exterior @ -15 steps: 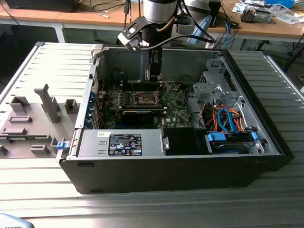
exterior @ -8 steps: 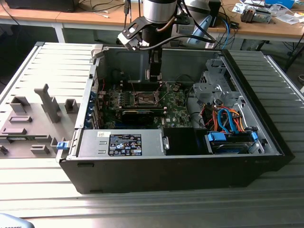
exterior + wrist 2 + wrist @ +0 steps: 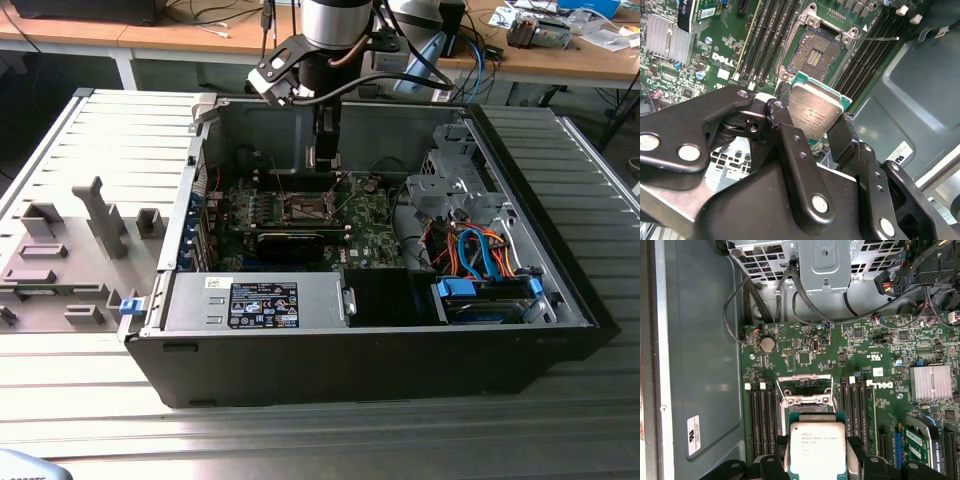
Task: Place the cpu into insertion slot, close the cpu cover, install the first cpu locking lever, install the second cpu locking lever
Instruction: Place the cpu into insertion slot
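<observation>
Even, bright room light falls on the open black metal computer case (image 3: 380, 365) in the exterior view. Inside the case the green circuit board (image 3: 375, 235) sits dimmer, shaded by the walls. In both wrist views the pale silver-grey square cpu (image 3: 815, 112) (image 3: 817, 452) inside the case carries soft glare, without hard shadows.

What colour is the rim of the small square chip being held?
Green, around the flat silver-grey cpu; clearest in the second wrist view.

Black linkage gripper (image 3: 810, 120) — silver rivets (image 3: 820, 202)
</observation>
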Controlling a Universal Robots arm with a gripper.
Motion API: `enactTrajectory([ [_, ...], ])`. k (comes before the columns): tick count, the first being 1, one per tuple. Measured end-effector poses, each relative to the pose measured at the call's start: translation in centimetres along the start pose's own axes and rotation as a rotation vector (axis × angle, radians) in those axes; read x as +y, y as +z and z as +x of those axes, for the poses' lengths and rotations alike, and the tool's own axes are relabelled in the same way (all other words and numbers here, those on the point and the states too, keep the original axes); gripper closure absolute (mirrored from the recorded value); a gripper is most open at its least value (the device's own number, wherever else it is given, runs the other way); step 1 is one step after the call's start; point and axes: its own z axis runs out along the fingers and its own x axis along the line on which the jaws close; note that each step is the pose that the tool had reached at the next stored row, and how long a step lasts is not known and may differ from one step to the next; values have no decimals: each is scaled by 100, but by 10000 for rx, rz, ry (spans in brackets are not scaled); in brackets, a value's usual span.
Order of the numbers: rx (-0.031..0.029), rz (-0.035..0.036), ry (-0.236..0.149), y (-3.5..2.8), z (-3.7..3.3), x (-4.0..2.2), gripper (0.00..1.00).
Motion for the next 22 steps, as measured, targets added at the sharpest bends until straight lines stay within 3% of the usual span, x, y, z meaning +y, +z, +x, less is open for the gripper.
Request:
enactTrajectory([
  [22, -3, -15, 313, 0, 0, 0, 46],
])
